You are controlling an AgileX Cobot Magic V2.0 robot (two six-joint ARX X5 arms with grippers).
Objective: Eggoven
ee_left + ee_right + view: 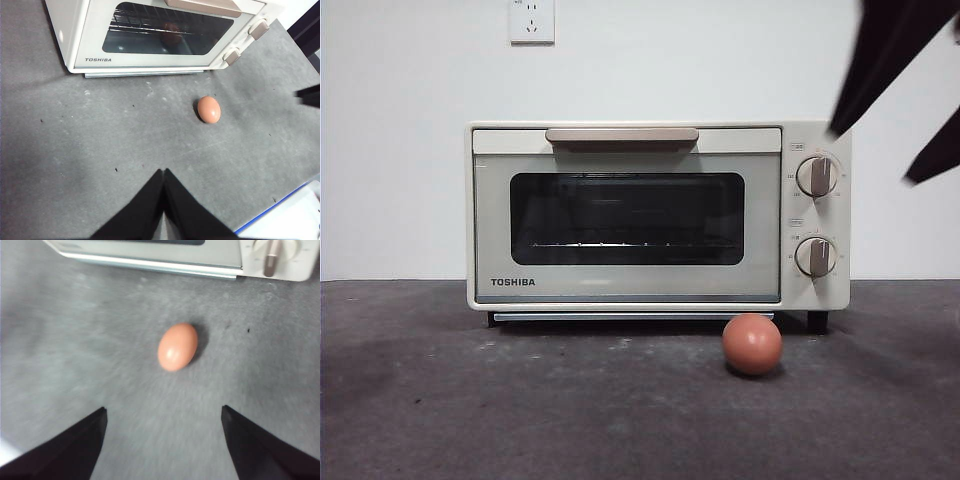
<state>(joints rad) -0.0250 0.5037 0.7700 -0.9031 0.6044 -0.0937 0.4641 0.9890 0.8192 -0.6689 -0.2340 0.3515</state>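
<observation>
Right gripper [163, 412]: jaws spread wide and holding nothing, hanging above the egg with the egg ahead of the gap between the jaws; in the front view it is the big dark shape entering at about 1 o'clock, above the oven's knob side.
Left gripper [164, 172]: jaws pressed together with nothing between them, held over bare table well apart from the egg.
Egg [752, 343]: reddish-brown and smooth, lying on the table just in front of the oven, at about 5 o'clock from the glass window, below the knobs; touched by neither gripper.
Toaster oven [630, 290]: cream, boxy, marked TOSHIBA, door closed; tan handle [622, 134] along the top of the door, dark window [627, 218] with a wire rack behind it.
Knobs [817, 176]: two, one above the other at 3 o'clock from the window.
Table [470, 410]: dark grey, speckled surface.
Wall socket [531, 20]: white, on the wall at 11 o'clock from the oven.
</observation>
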